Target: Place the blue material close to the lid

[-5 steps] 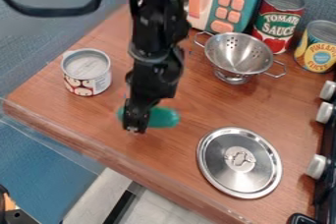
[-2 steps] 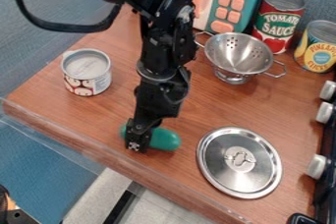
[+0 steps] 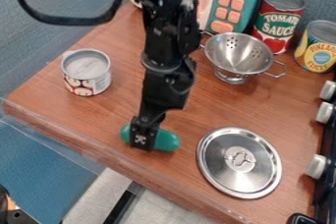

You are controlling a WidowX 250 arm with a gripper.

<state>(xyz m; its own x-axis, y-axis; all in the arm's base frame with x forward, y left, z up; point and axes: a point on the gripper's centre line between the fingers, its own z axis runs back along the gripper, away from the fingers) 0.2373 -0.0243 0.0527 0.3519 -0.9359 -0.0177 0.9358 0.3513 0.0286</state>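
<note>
Brown counter (image 3: 210,105): 1 green piece (image 3: 168,141) at the hand (image 3: 142,139) (open or closed, can't tell), 1 lid (image 3: 222,169) nearby.

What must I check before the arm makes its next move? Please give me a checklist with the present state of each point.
1. Tool is at the blue-green piece: ok.
2. Piece is close to the lid, without touching it: ok, a small gap shows.
3. Lid lies flat on the wooden counter: ok.
4. Piece is released from the tool: cannot tell.
5. Small can stands apart from the tool: ok.
6. Arm is free of the colander's near handle: cannot tell, they overlap in this view.
</note>
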